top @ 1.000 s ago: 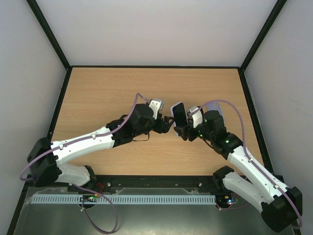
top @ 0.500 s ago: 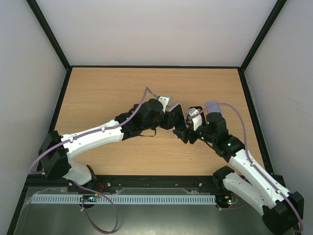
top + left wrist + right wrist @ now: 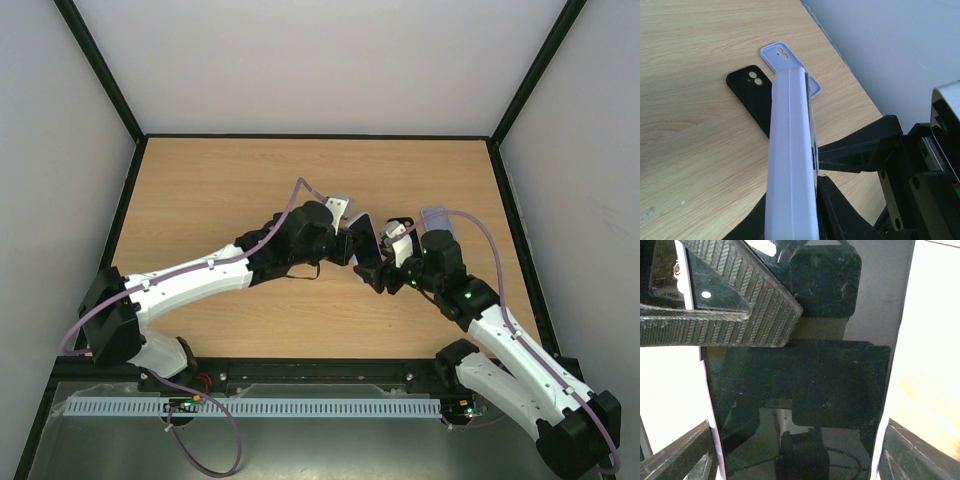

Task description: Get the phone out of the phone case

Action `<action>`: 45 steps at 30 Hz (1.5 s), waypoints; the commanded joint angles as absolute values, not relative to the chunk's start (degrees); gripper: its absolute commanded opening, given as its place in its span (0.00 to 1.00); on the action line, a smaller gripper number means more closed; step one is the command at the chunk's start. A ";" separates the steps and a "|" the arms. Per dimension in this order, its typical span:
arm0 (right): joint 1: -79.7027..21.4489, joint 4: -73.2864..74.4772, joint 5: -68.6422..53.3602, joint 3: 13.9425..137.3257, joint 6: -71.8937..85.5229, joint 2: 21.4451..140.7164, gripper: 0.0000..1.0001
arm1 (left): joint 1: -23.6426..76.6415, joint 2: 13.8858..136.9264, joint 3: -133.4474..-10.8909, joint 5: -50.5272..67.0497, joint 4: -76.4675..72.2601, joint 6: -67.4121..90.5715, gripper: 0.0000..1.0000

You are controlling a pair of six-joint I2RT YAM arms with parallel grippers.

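Left wrist view, bottom centre: the left gripper (image 3: 791, 220) pinches the lilac phone case (image 3: 790, 140) front to back, with the phone (image 3: 800, 390) seated inside. The right gripper (image 3: 800, 452) clamps its long sides. Best to peel one corner lip free first. Farther up, a black case (image 3: 752, 97) and a second lilac case (image 3: 771, 56) lie on the table (image 3: 690, 125), contents unseen.

Phone (image 3: 795, 390) in lilac case (image 3: 790, 160), aloft
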State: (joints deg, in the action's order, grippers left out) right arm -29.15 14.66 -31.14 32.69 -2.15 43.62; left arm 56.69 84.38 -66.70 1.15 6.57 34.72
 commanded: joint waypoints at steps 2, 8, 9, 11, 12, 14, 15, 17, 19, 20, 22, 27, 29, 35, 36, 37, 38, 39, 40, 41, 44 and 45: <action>-29.00 9.13 -29.82 32.64 -2.19 42.76 0.02 | 56.16 83.71 -67.00 3.12 5.16 35.07 0.11; -29.00 9.21 -29.25 33.04 -2.56 42.86 0.39 | 55.72 81.03 -65.33 4.10 2.75 34.90 0.03; -29.00 9.36 -29.89 33.07 -2.98 42.96 0.46 | 55.30 80.43 -65.04 4.76 2.29 34.78 0.03; -29.00 9.96 -30.81 33.30 -3.94 42.90 0.66 | 53.89 78.98 -64.78 6.33 2.57 33.82 0.03; -28.99 10.24 -31.38 33.39 -4.34 42.89 0.75 | 52.81 78.27 -64.92 6.94 3.19 33.00 0.03; -28.99 10.91 -32.87 33.72 -5.15 42.89 0.91 | 50.23 76.89 -65.54 8.39 5.10 30.55 0.03; -28.98 11.54 -33.94 34.09 -5.82 42.93 1.00 | 48.49 76.24 -66.01 10.56 6.47 28.05 0.03; -28.98 12.84 -36.85 34.63 -7.53 43.04 0.97 | 43.82 75.58 -67.13 17.45 8.46 21.76 0.03; -28.98 14.64 -40.00 35.23 -9.59 43.22 0.97 | 40.17 75.06 -68.18 25.52 11.53 14.29 0.03; -29.00 15.43 -41.59 35.62 -10.20 43.28 0.98 | 38.85 74.53 -68.24 29.23 12.79 10.88 0.03; -29.00 17.55 -44.17 36.63 -12.12 43.48 0.98 | 38.06 72.52 -66.03 31.84 12.07 7.46 0.03; -29.00 23.21 -50.98 38.24 -17.51 44.88 0.98 | 37.00 65.46 -55.75 45.97 0.46 6.89 0.03; -29.00 28.46 -55.28 40.03 -22.33 46.48 1.00 | 35.41 63.17 -53.99 49.03 -0.68 6.66 0.03; -29.00 44.99 -57.25 51.42 -36.66 53.11 0.82 | 35.18 57.06 -50.20 54.98 -4.87 6.70 0.03; -29.05 47.24 -57.76 52.89 -39.21 54.02 0.78 | 35.18 56.49 -49.77 55.45 -5.36 6.66 0.03; -29.06 48.85 -58.47 54.15 -40.57 54.91 0.74 | 35.24 56.05 -49.41 55.68 -5.64 6.68 0.03; -29.14 49.92 -58.97 55.15 -41.02 55.60 0.69 | 35.24 55.60 -49.11 55.70 -5.78 6.54 0.03; -29.43 50.61 -59.42 56.09 -40.82 56.54 0.64 | 35.32 55.44 -48.93 55.79 -5.80 6.30 0.03; -29.96 51.65 -59.81 57.19 -41.03 57.63 0.59 | 35.42 55.26 -48.74 55.99 -5.80 6.01 0.03; -30.75 53.00 -60.25 58.08 -41.50 58.83 0.57 | 35.61 55.12 -48.59 56.17 -5.80 5.75 0.03; -34.13 56.57 -60.21 60.35 -43.93 62.67 0.48 | 35.92 54.89 -48.35 56.91 -5.89 5.41 0.03; -35.31 56.82 -59.66 60.71 -44.02 63.34 0.47 | 36.02 54.92 -48.29 57.19 -5.89 5.37 0.03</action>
